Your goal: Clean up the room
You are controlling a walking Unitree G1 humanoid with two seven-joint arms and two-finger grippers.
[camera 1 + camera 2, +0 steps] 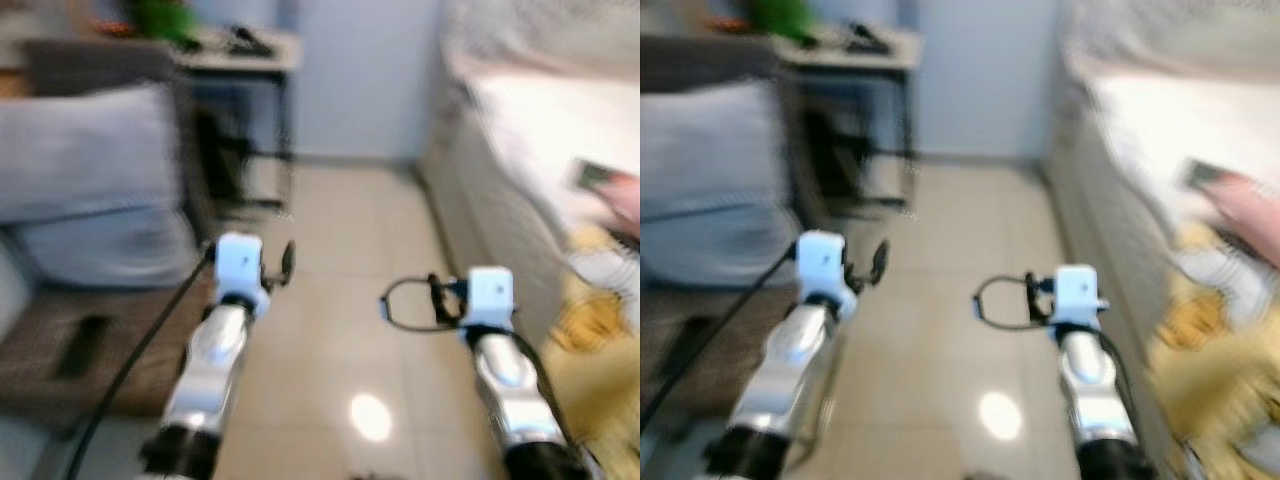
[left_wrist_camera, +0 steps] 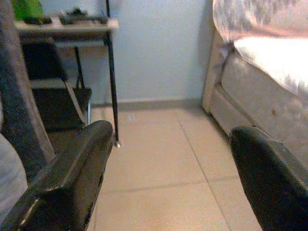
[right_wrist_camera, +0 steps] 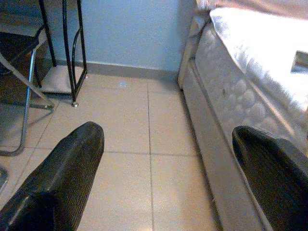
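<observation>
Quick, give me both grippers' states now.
Left gripper: open, holding nothing, out over the tiled floor.
Right gripper: open, holding nothing, beside the bed.

You face a pale blue wall (image 2: 159, 53) across beige floor tiles (image 3: 125, 120), a white bed (image 3: 250, 62) on your right, a black-legged bench (image 2: 72, 26) left.

Both head views are smeared by motion blur, worst at the side edges; a bright white glare spot sits on the glossy beige tiled floor (image 1: 371, 416). The white quilted mattress (image 3: 250, 57) is overexposed in the wrist views, where the near black fingers (image 2: 72, 183) lie out of focus.
</observation>
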